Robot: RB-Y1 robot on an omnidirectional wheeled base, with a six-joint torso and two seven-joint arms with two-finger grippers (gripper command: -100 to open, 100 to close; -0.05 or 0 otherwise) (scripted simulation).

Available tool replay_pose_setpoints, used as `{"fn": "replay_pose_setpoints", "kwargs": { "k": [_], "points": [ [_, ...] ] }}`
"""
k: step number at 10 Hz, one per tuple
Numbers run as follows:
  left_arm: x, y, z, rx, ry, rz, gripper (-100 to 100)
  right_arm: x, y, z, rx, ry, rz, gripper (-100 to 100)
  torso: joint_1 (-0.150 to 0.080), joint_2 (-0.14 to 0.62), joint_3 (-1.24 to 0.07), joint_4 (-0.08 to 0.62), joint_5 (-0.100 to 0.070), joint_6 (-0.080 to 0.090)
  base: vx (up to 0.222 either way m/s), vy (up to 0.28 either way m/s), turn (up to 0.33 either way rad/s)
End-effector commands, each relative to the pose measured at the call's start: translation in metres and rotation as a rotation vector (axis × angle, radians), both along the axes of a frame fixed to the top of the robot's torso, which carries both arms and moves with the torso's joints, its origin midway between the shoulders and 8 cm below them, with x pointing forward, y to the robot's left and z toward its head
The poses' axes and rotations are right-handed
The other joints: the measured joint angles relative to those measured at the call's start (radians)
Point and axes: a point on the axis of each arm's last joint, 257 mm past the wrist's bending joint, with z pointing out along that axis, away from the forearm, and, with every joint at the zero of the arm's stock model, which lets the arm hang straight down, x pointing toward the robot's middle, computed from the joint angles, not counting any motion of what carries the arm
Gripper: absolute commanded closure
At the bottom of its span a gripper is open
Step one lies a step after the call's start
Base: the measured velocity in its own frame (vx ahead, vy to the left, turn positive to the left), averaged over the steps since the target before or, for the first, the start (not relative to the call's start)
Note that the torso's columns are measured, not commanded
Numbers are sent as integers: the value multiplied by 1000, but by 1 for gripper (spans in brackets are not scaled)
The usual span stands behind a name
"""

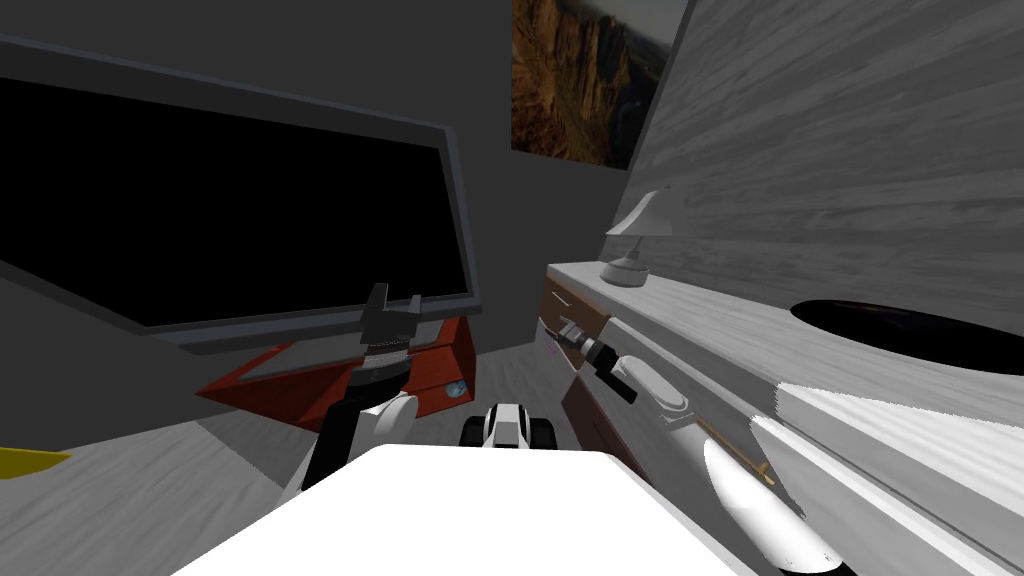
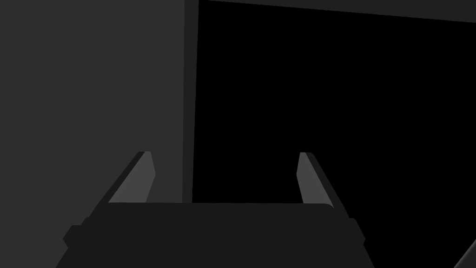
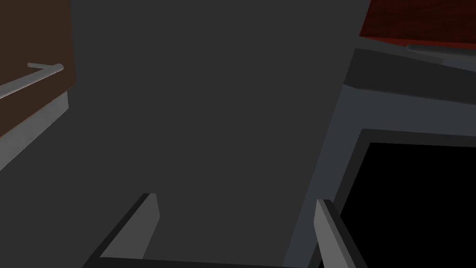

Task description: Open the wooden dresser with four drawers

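Right wrist view shows brown, maybe wooden drawer (image 3: 32, 37).

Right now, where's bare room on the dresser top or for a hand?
Free: dresser top between the lamp and the black round patch. Hand room: the gap between the open right gripper and the drawer handle. Crowded: the far end, taken by the lamp.

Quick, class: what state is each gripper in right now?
Left gripper: open, holding nothing.
Right gripper: open, holding nothing, near the drawer handle but not on it.
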Motion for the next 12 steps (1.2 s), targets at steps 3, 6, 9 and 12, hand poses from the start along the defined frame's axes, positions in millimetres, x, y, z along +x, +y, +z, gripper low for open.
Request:
{"fn": "replay_pose_setpoints", "kwargs": {
  "k": [3, 6, 9, 12],
  "points": [
    [0, 0, 0, 0, 0, 0, 0, 14, -26, -24, -204, -4, -6, -100, 1, -1, 0, 0, 0, 0, 46, 49, -9],
    [0, 0, 0, 0, 0, 0, 0, 26, -58, -39, -375, -3, -17, -100, 1, 0, 0, 0, 0, 0, 41, 52, -9],
    [0, 0, 0, 0, 0, 0, 0, 31, -77, -46, -474, -5, -24, -100, 1, -1, 0, 0, 0, 0, 44, 53, -7],
    [0, 0, 0, 0, 0, 0, 0, 41, -116, -54, -642, -4, -40, -100, 2, -2, -1, 0, 1, 0, 56, 66, -12]
  ]
}}
